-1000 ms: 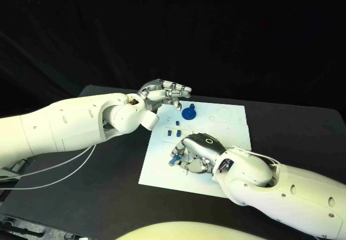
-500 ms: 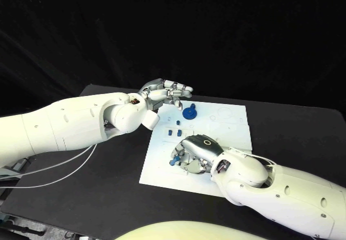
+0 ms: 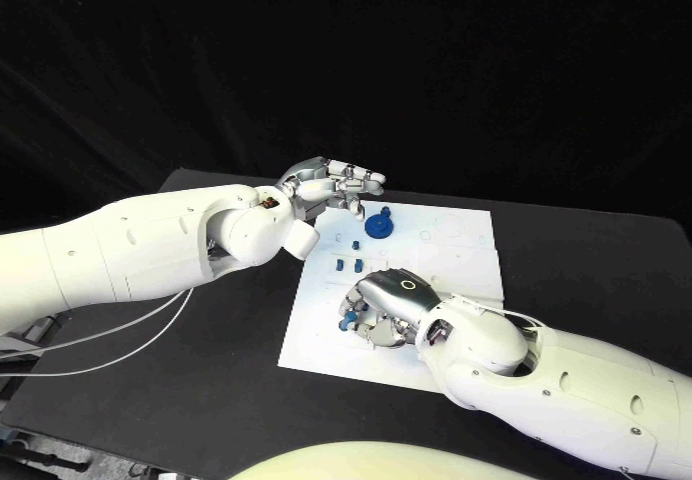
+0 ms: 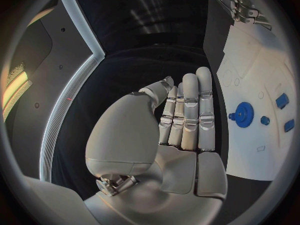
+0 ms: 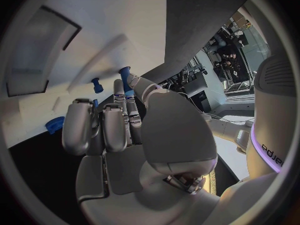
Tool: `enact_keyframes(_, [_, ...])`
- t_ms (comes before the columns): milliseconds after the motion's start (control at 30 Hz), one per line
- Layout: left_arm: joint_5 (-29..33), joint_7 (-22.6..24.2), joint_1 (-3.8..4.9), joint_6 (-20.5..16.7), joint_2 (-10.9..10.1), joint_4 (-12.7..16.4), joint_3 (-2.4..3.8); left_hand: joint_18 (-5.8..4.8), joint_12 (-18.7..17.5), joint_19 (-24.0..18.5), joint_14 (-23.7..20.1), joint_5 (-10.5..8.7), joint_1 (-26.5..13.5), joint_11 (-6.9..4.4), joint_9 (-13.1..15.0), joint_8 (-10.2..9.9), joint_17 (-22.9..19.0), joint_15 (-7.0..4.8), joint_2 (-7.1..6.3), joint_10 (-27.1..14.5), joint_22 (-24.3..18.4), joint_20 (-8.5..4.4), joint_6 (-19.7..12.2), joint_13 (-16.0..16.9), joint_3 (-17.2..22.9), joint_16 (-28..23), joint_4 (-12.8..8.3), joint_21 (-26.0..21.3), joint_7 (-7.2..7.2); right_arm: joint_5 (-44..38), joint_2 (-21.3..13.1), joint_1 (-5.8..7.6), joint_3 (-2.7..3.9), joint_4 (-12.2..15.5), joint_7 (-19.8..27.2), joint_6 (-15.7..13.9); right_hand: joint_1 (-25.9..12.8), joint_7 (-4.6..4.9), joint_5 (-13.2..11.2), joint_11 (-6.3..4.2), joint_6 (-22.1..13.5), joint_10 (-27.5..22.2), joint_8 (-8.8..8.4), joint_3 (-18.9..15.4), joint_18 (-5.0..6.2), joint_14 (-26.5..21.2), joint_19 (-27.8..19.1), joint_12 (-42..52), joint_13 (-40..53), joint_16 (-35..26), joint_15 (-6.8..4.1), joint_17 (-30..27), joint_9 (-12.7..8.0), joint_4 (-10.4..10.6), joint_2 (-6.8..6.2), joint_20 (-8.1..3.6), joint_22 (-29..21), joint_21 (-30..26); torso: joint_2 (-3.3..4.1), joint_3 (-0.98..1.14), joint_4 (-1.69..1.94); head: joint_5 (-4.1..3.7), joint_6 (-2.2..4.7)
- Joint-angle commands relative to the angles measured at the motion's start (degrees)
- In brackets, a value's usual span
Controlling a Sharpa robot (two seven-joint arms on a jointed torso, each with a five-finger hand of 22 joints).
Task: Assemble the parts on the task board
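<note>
The white task board [image 3: 454, 262] lies in the middle of the black table. A blue gear [image 3: 379, 225] stands near its far edge, with small blue pegs [image 3: 348, 266] just in front of it. My right hand [image 3: 392, 303] is bent down over the board's near left part. Its thumb and a fingertip pinch a small blue peg [image 3: 346, 322], also seen in the right wrist view [image 5: 124, 77]. My left hand [image 3: 330, 184] hovers over the board's far left corner, its straight fingers [image 4: 187, 112] holding nothing. The left wrist view shows the gear [image 4: 242, 115] and pegs [image 4: 282, 100] beside that hand.
Empty round and square recesses [image 3: 450, 232] mark the board's far right part. A shallow rectangular recess [image 5: 37, 50] lies ahead of the right hand, and another blue peg [image 5: 97, 85] stands close by. Bare black table [image 3: 577, 260] surrounds the board.
My right arm has edged slightly left and its hand has settled a little closer over the peg. The left hand has hardly moved.
</note>
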Motion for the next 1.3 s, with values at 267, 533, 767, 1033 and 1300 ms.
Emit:
enact_keyframes(267, [0.1, 0.1, 0.06, 1.3, 0.0, 0.2, 0.02, 0.77, 0.4, 0.0, -0.4, 0.21, -0.2, 0.02, -0.1, 0.2, -0.1, 0.18, 0.61, -0.4, -0.1, 0.38, -0.3, 0.0, -0.4, 0.3, -0.1, -0.3, 0.08, -1.9, 0.5, -0.17, -0.15, 0.4, -1.4, 1.0, -3.0, 0.69, 0.1, 0.87, -5.0, -3.2, -2.53, -1.6, -0.63, 3.5, -0.3, -2.3, -0.5, 0.8, 0.70, 1.5, -1.0, 0.8, -2.04, 0.61, -0.8, -1.1, -0.04, 0.00, -0.03, -0.02, -0.07])
enact_keyframes(533, [0.1, 0.0, 0.07, 1.5, 0.0, 0.1, 0.02, 0.77, 0.4, 0.0, -0.4, 0.21, -0.2, 0.02, -0.1, 0.2, -0.1, 0.18, 0.61, -0.4, -0.1, 0.38, -0.3, 0.0, -0.4, 0.3, -0.1, -0.3, 0.08, -1.7, 0.3, -0.18, -0.17, 0.6, -1.2, -1.1, -4.0, -0.41, 0.0, 1.04, -10.6, -4.6, -2.47, -2.8, -0.46, 3.2, -0.6, -2.0, -0.1, 0.3, 0.88, 0.9, -2.3, 1.3, -3.13, 0.89, -1.1, -1.7, 0.00, 0.04, -0.03, -0.09, -0.03])
enact_keyframes(767, [0.1, -0.2, 0.07, 1.8, -0.1, 0.1, 0.02, 0.77, 0.4, 0.0, -0.4, 0.20, -0.2, 0.02, -0.1, 0.2, -0.1, 0.19, 0.64, -0.4, -0.1, 0.38, -0.3, 0.0, -0.4, 0.3, -0.1, -0.3, 0.08, -1.6, -1.1, -0.22, -0.15, 2.3, -1.2, -3.8, -4.4, -1.27, -0.1, 1.09, -14.7, -5.3, -2.49, -4.1, -0.33, 3.0, -0.8, -1.2, 0.5, -0.3, 0.89, 0.3, -3.0, 1.7, -3.49, 1.01, -1.5, -2.4, -0.02, 0.07, -0.04, -0.17, -0.03])
enact_keyframes(1033, [0.0, -0.3, 0.06, 1.8, -0.4, 0.1, 0.01, 0.77, 0.4, 0.0, -0.4, 0.20, -0.2, 0.02, -0.1, 0.2, -0.1, 0.19, 0.64, -0.4, -0.1, 0.38, -0.3, 0.0, -0.4, 0.3, -0.1, -0.3, 0.08, 5.8, -10.3, 1.80, 0.77, 9.7, 0.0, -8.4, -4.5, 1.03, -0.1, 0.19, -12.0, -2.1, -0.08, -6.0, -0.24, 2.9, -0.9, 2.6, 2.6, -0.7, 0.19, -0.3, -2.2, 2.8, -2.83, 0.49, -1.7, -2.8, -0.13, -0.09, -0.11, -1.58, 0.75])
enact_keyframes(1300, [0.0, -0.1, 0.06, 1.6, -0.7, 0.1, -0.02, 0.77, 0.4, 0.0, -0.4, 0.20, -0.2, 0.02, -0.1, 0.2, -0.1, 0.19, 0.64, -0.4, -0.1, 0.38, -0.3, 0.0, -0.4, 0.3, -0.1, -0.3, 0.08, 24.6, -23.8, 5.25, 0.86, 13.2, -1.9, -4.6, -8.7, -0.97, 2.0, -2.16, -4.0, 10.7, 4.31, -11.5, -1.80, 4.2, 2.1, 38.6, 36.3, 3.2, -1.59, 2.9, 0.6, 5.8, -1.54, -1.04, 4.7, 4.2, -0.47, -0.48, -0.91, -5.71, 1.76])
